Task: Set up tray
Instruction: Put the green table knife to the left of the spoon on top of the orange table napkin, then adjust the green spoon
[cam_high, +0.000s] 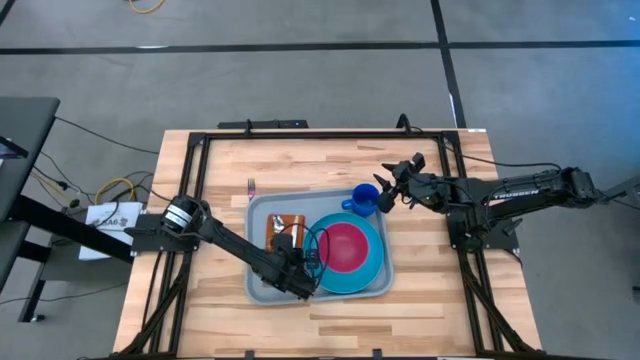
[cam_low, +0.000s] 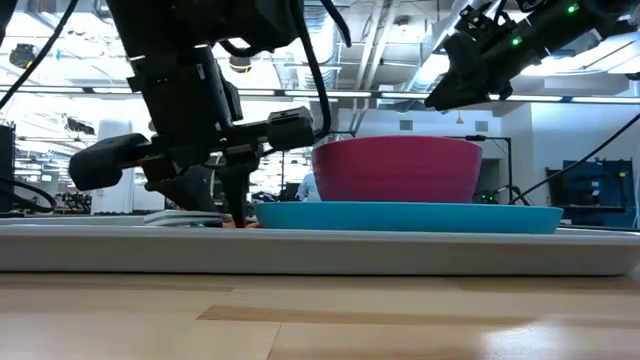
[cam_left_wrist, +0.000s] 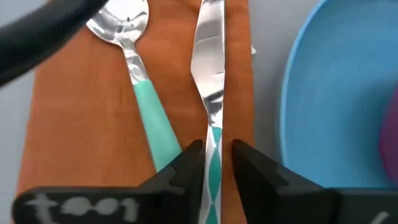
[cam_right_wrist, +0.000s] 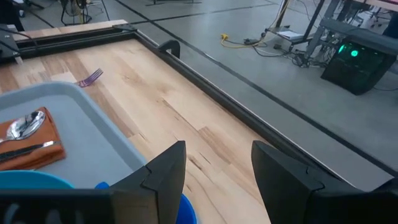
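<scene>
From above, the pale grey-blue tray (cam_high: 262, 210) sits mid-tabletop beneath the left hand (cam_high: 298, 262), carrying a blue plate (cam_high: 375, 270), a pink bowl (cam_high: 345, 248) and an orange napkin (cam_high: 284, 226); the right hand (cam_high: 388, 183) hovers, fingers wide, over a blue cup (cam_high: 364, 198). At table height, the tray's low rim (cam_low: 300, 250) lies flat. At the left wrist, narrowly parted fingers (cam_left_wrist: 186, 163) straddle a knife (cam_left_wrist: 210, 74) beside a spoon (cam_left_wrist: 134, 56); lifting askew could drag it off the napkin. At the right wrist, a fork (cam_right_wrist: 91, 77) lies beyond the tray.

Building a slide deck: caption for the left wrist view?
Left gripper straddles a knife beside a spoon on the orange napkin.
</scene>
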